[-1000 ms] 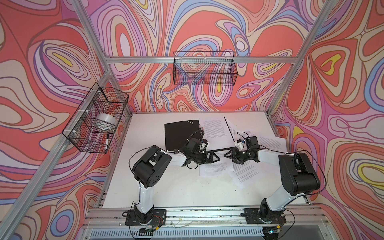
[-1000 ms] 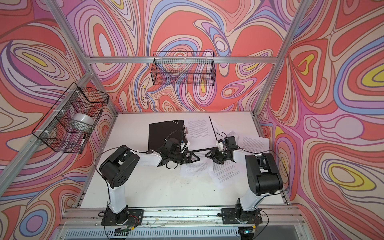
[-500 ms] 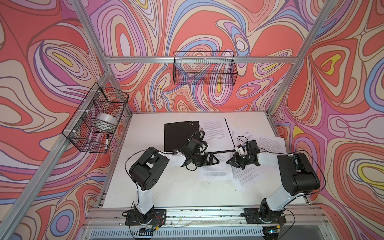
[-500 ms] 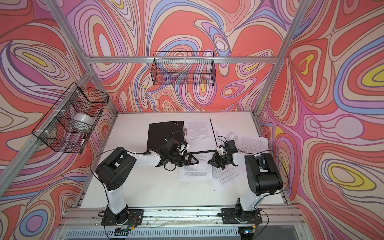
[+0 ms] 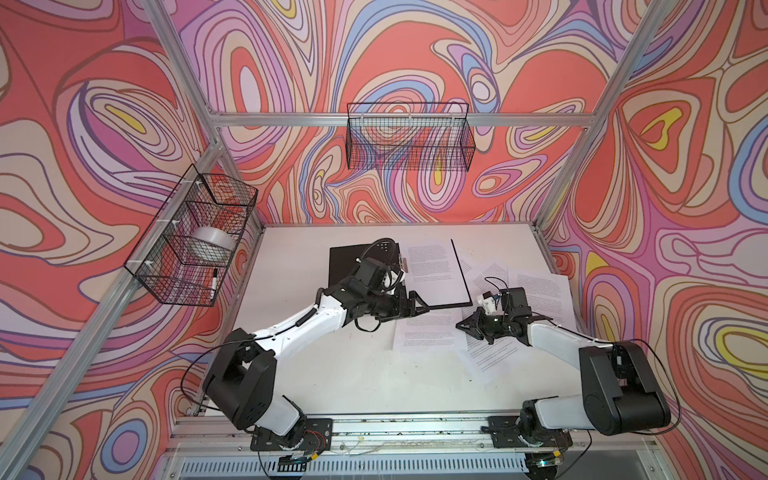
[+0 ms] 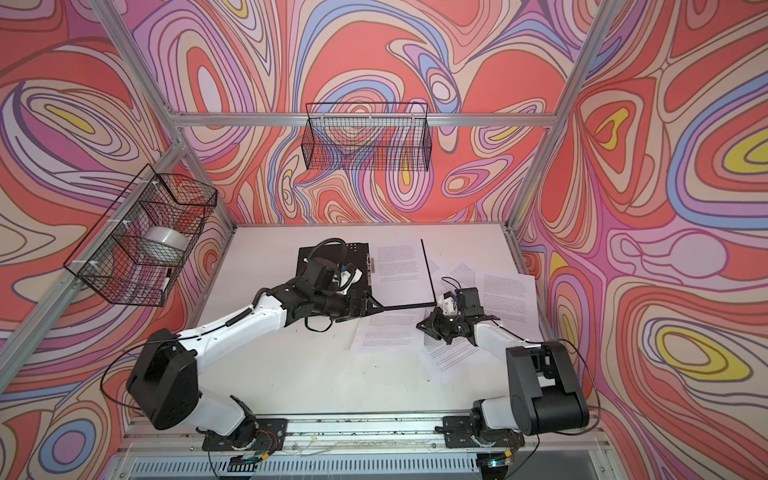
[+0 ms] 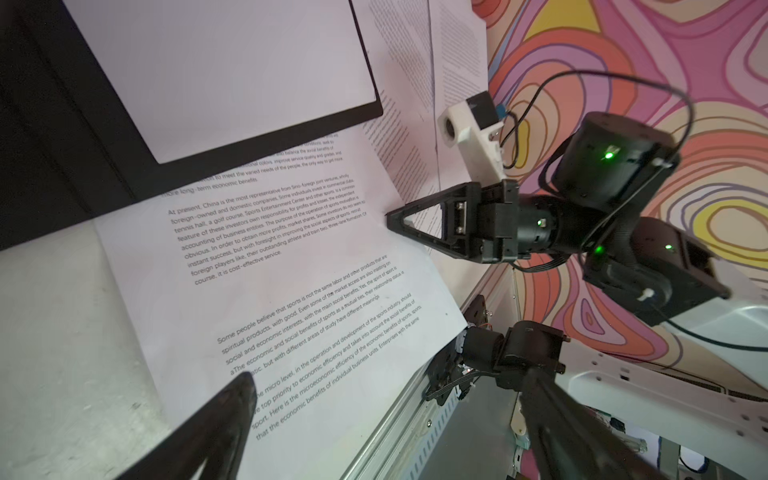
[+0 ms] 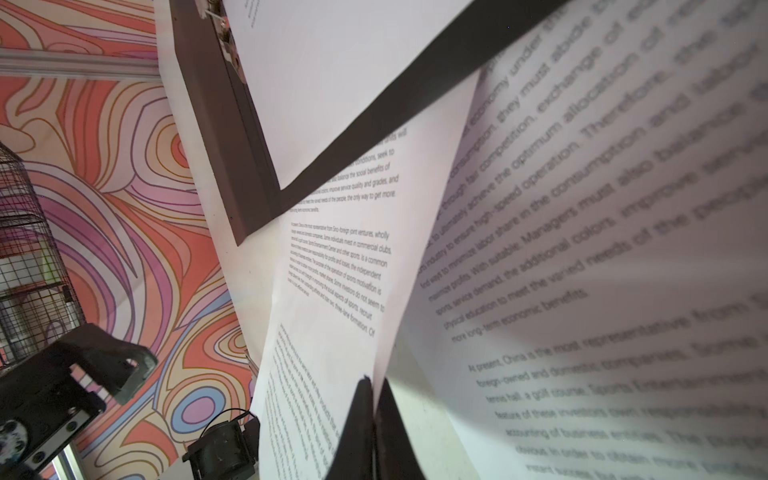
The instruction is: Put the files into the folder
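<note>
The nearest container is the folder (image 5: 357,266), lying open on the table (image 5: 332,374) with its black inside faces up. One printed page (image 5: 428,259) lies on its right half, inside the black border. Farther off, the wire basket (image 5: 191,237) on the left wall holds a pale roll (image 5: 212,243) and a marker (image 5: 215,286). A second basket (image 5: 409,137) hangs on the back wall.

Of the files (image 5: 536,291) outside the folder, the near sheet (image 5: 424,334) has its far end tucked under the folder's near edge. Your right gripper (image 5: 462,325) is pressed together on that sheet's right edge. Your left gripper (image 5: 419,306) hovers at the folder's near edge, jaws spread wide, above the same sheet. The other loose pages fan out toward the right wall, beyond the right gripper.

In both top views the pinch is too small for you to judge. The right wrist view settles it: the fingertips (image 8: 365,415) meet, with the paper's edge running up from between them. The left wrist view shows you the folder's corner overlapping the near sheet, and its own fingers (image 7: 224,415) far apart.
</note>
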Controlling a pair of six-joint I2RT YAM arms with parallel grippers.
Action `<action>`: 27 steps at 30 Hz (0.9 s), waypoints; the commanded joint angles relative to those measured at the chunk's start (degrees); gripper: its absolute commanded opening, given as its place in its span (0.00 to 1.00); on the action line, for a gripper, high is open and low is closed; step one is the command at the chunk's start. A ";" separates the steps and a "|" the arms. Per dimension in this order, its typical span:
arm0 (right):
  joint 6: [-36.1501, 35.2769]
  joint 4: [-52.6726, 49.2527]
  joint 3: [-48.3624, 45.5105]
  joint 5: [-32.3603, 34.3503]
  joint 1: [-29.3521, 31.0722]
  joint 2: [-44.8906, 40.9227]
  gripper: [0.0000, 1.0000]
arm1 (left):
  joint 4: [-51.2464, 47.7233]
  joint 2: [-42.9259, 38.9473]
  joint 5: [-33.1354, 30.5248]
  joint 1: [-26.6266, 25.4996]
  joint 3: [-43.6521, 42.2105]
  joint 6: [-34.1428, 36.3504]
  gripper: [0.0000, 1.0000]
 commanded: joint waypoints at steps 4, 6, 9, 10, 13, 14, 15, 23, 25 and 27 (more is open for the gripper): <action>6.44 -1.59 -2.78 -1.70 1.34 -7.44 0.00 | -14.70 -6.17 -5.00 2.67 3.67 4.51 1.00; 8.39 -4.45 -3.22 -1.01 1.85 -11.79 0.00 | -16.79 -7.73 -5.61 4.05 4.20 5.56 1.00; 9.30 -10.30 -2.12 -0.71 2.10 -16.63 0.00 | -19.50 -8.85 -5.65 6.37 5.39 7.00 1.00; 9.37 -12.18 -1.56 -0.36 2.15 -17.83 0.00 | -20.51 -8.86 -5.57 7.00 6.00 7.58 1.00; 10.80 -15.54 0.59 -1.66 2.21 -20.23 0.00 | -22.80 -8.36 -5.27 9.06 8.11 9.13 1.00; 11.09 -16.57 1.75 -1.71 2.22 -20.74 0.00 | -23.46 -8.02 -5.15 9.63 8.97 9.60 1.00; 11.56 -16.81 2.71 -1.79 2.25 -21.13 0.00 | -24.22 -7.54 -5.01 10.03 9.89 10.03 1.00; 17.72 -14.24 13.82 -3.45 2.32 -20.00 0.00 | -27.05 -3.93 -2.48 12.84 16.69 12.13 1.00; 17.10 -15.00 17.13 -3.17 2.37 -18.72 0.00 | -26.48 -3.27 -1.92 12.98 17.61 12.17 1.00; 16.51 -14.86 19.69 -3.06 2.43 -17.14 0.00 | -26.52 -2.16 -1.70 13.14 18.67 12.66 1.00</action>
